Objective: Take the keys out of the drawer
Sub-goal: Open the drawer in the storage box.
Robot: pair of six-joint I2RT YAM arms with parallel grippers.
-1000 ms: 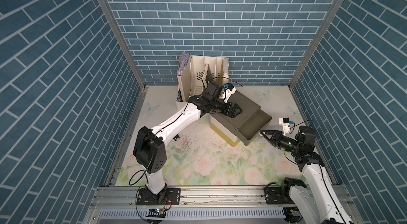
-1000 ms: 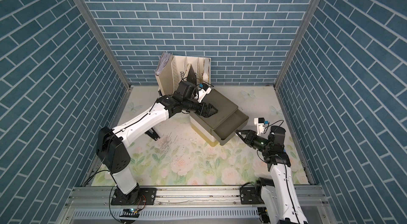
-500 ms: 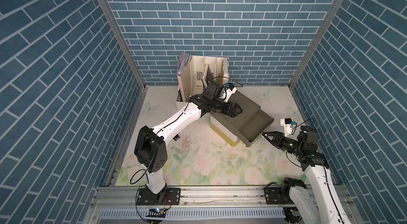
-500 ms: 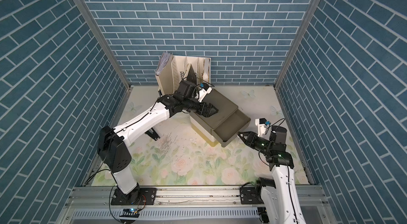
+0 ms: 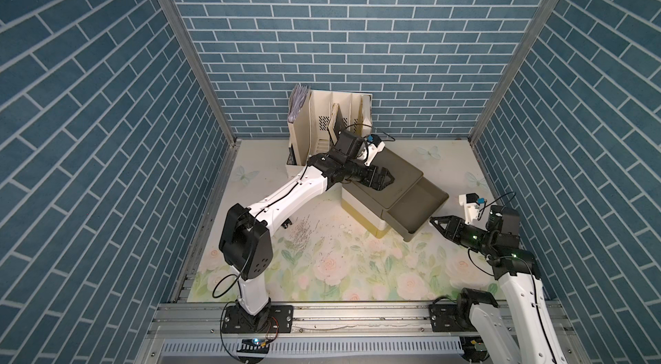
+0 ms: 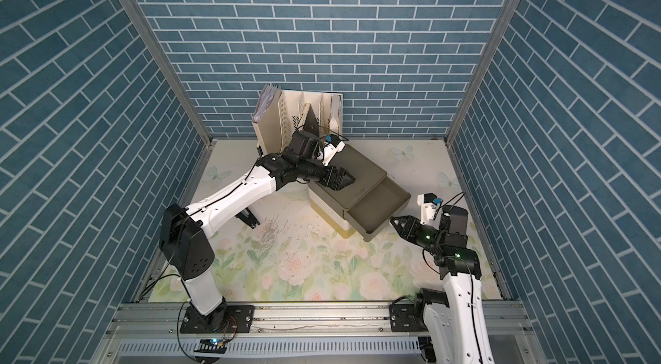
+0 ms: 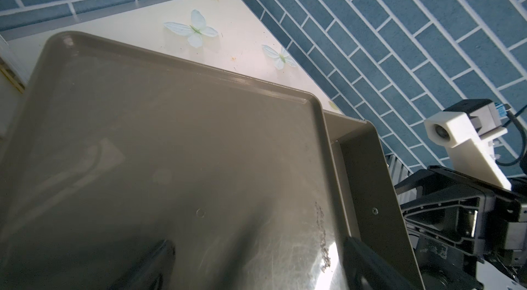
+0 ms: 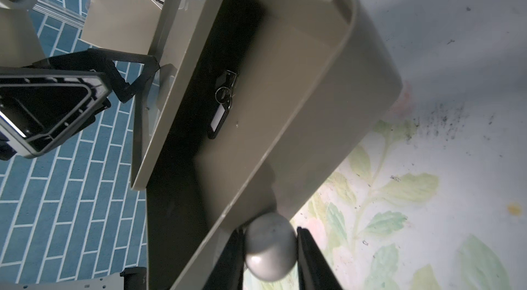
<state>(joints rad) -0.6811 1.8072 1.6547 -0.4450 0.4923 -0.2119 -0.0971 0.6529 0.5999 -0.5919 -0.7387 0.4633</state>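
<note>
The drawer [image 5: 418, 208] of a low olive-topped cabinet [image 5: 397, 172] stands pulled out toward the right. The right wrist view looks into it: the keys [image 8: 224, 103], a ring with a black tag and white label, lie on its floor near the shadowed cabinet mouth. In both top views the keys cannot be made out. My right gripper [image 8: 270, 234] is shut on the drawer's round grey knob [image 8: 270, 248]; it also shows in a top view as the right gripper [image 6: 394, 219] at the drawer front. My left gripper [image 5: 388, 179] rests open on the cabinet top [image 7: 171, 146], fingers [image 7: 359, 257] spread wide.
A cream file organiser [image 5: 329, 122] with papers stands against the back wall behind the cabinet. Dark specks [image 5: 304, 233] are scattered over the floral mat left of the cabinet. Blue brick walls close in three sides; a metal rail [image 5: 357, 315] runs along the front.
My right gripper has drawn back a little toward the right with the knob, and the drawer has slid slightly further out. The left arm has stayed on the cabinet top.
</note>
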